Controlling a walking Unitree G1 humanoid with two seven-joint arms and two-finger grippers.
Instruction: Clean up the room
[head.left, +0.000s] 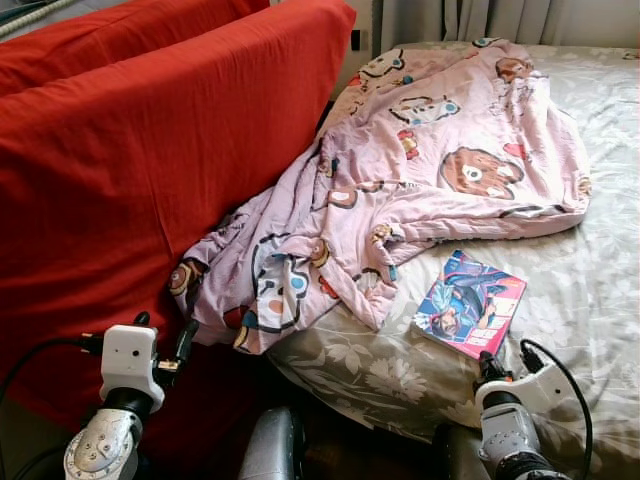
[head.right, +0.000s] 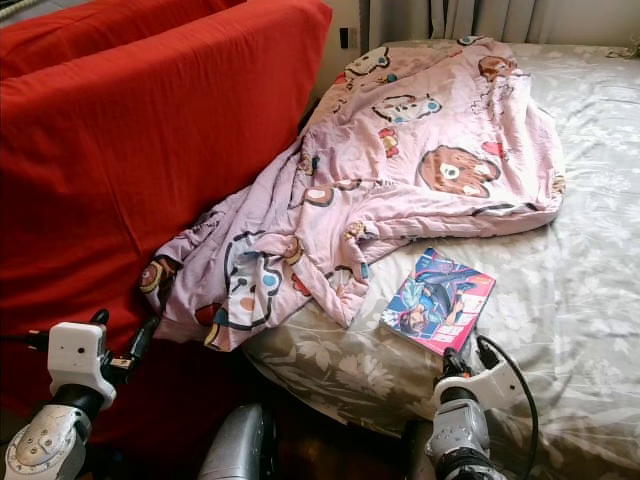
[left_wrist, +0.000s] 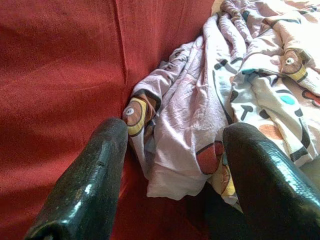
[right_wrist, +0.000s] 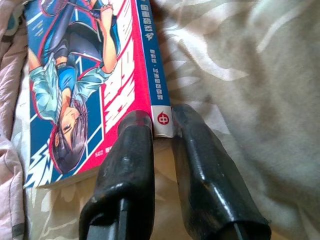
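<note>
A comic book (head.left: 470, 303) with a blue and red cover lies on the bed's grey floral sheet (head.left: 590, 320), near its front edge. My right gripper (right_wrist: 161, 120) is shut on the end of the book's spine (right_wrist: 162, 119), one finger on each side. In the eye view that gripper (head.left: 488, 362) sits at the book's near corner. A crumpled pink cartoon blanket (head.left: 430, 160) spreads over the bed and hangs off its left side. My left gripper (left_wrist: 175, 132) is open, its fingers wide apart, just short of the blanket's hanging corner (left_wrist: 170, 175).
A large upright red cushion or mattress (head.left: 150, 150) leans along the bed's left side, close to my left arm (head.left: 110, 430). Curtains (head.left: 470, 18) hang behind the bed. The right part of the sheet is bare.
</note>
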